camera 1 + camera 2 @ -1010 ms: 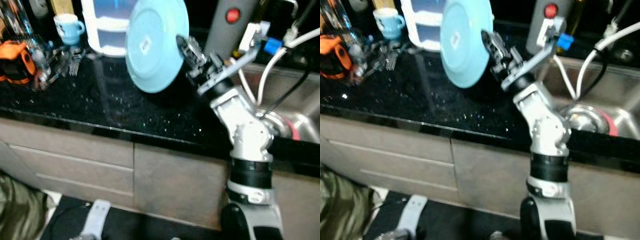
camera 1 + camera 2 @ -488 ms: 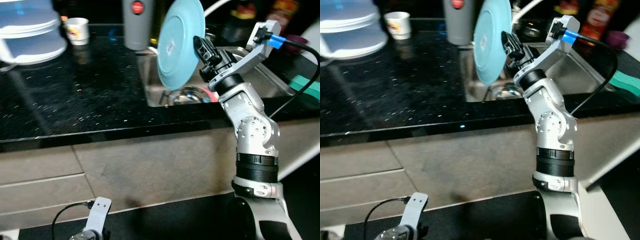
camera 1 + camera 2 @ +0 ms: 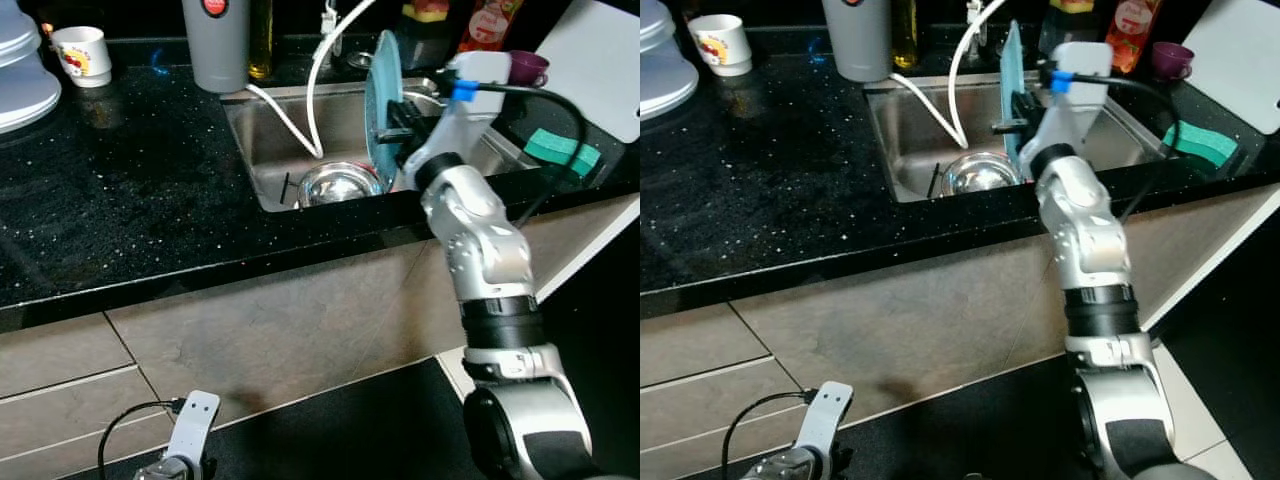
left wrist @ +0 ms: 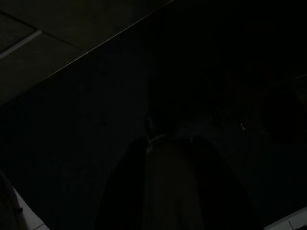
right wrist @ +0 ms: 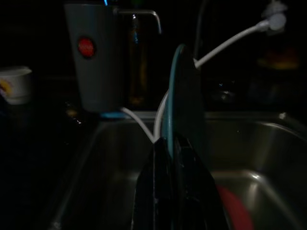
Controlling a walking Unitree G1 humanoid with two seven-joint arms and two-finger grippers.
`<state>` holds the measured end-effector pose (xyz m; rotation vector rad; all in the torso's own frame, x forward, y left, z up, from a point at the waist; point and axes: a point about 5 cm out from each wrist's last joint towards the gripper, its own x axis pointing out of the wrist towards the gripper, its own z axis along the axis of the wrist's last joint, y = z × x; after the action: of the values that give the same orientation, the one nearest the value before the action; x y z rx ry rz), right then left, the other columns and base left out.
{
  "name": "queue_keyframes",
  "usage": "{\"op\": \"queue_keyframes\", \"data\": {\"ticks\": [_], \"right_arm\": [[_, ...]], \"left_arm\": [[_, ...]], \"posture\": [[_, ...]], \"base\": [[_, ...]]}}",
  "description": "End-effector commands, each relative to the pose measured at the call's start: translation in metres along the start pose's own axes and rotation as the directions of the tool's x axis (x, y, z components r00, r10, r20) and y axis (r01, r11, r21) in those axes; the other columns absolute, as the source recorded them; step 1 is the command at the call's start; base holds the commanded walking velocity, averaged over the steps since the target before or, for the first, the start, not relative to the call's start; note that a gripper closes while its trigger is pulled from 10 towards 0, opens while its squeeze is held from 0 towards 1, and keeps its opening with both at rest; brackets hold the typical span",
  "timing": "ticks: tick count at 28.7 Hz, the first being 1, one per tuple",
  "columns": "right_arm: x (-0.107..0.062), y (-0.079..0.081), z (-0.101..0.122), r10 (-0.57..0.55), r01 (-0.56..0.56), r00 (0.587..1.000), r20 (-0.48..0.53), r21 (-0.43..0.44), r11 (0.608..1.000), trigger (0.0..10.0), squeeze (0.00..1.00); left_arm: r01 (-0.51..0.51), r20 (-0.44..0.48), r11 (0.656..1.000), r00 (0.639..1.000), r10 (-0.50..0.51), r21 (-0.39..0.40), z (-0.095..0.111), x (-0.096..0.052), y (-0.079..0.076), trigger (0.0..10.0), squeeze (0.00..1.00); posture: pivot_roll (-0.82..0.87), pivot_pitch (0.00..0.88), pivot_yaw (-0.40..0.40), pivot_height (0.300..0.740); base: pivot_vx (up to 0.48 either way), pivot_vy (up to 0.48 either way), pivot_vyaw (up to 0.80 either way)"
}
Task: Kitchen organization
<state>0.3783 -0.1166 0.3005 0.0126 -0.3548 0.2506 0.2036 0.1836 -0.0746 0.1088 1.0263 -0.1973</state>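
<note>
Jaws on my right gripper [image 3: 398, 118] are clamped on the rim of a light blue plate [image 3: 381, 95], held on edge, upright, above the sink [image 3: 262, 140]; the left gripper's fingers are too dark in its wrist view to tell. Going left to right: a white stacked container [image 3: 18, 60] and a small printed mug [image 3: 83, 53] sit at the far left of the black counter [image 3: 130, 190], then a grey cylinder w/ a round red label [image 3: 215, 40], then the sink w/ a white hose [image 3: 300, 110] and a steel bowl [image 3: 335, 185] inside, then the plate, then a green sponge [image 3: 560, 152] and white board [image 3: 597, 60] at right. Progress, as I judge it: plate is at the sink but not yet set down; release is left. Right arm rises from below the counter edge, elbow bent, forearm angled over the basin, fingers pointing toward the back wall. Left arm hangs idle by the cabinets.
</note>
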Motion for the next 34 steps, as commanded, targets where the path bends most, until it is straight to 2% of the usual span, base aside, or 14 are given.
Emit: {"op": "queue_keyframes", "data": {"ticks": [1, 3, 7, 13, 21, 30, 34], "right_arm": [[0.004, 0.003, 0.000, 0.002, -0.001, 1.000, 0.014, -0.083, 0.997, 10.0, 0.00], [0.008, 0.007, -0.001, 0.007, -0.005, 1.000, 0.013, -0.110, 0.994, 10.0, 0.00], [0.012, 0.012, 0.002, 0.022, -0.019, 0.999, 0.028, -0.106, 0.994, 10.0, 0.00], [0.012, 0.033, 0.010, 0.109, -0.097, 0.988, 0.111, -0.112, 0.989, 10.0, 0.00], [0.016, 0.031, 0.011, 0.082, -0.056, 0.985, 0.154, -0.167, 0.984, 10.0, 0.00], [0.025, 0.017, 0.016, 0.031, 0.006, 0.981, 0.192, -0.193, 0.981, 10.0, 0.00], [0.029, 0.015, 0.014, 0.022, 0.022, 0.982, 0.189, -0.230, 0.973, 10.0, 0.00]], "left_arm": [[0.018, -0.018, 1.000, 1.000, -0.018, 0.008, -0.007, 0.001, -0.006, 10.0, 0.00], [0.014, -0.009, 1.000, 1.000, -0.014, -0.015, -0.007, 0.001, -0.007, 10.0, 0.00], [0.009, -0.005, 0.999, 1.000, -0.009, -0.036, -0.008, 0.001, -0.008, 10.0, 0.00], [0.008, -0.002, 0.999, 1.000, -0.008, -0.037, -0.008, 0.001, -0.009, 10.0, 0.00], [0.009, -0.001, 1.000, 1.000, -0.009, -0.029, -0.008, 0.001, -0.010, 10.0, 0.00], [0.004, 0.006, 0.999, 1.000, -0.004, -0.033, -0.007, 0.002, -0.010, 10.0, 0.00], [0.004, 0.007, 0.999, 1.000, -0.003, -0.032, -0.008, 0.002, -0.011, 10.0, 0.00]], "posture": [[0.05, 0.067, -0.060, 0.740], [0.05, 0.069, -0.063, 0.740], [0.04, 0.072, -0.073, 0.740], [0.02, 0.085, -0.078, 0.740], [0.02, 0.087, -0.083, 0.740], [0.02, 0.092, -0.098, 0.740], [0.03, 0.090, -0.101, 0.740]], "base": [[0.000, 0.000, 0.00], [0.000, 0.000, 0.00], [0.000, 0.000, 0.00], [0.000, 0.000, 0.00], [0.000, 0.000, 0.00], [0.000, 0.000, 0.00], [0.000, 0.000, 0.00]]}}
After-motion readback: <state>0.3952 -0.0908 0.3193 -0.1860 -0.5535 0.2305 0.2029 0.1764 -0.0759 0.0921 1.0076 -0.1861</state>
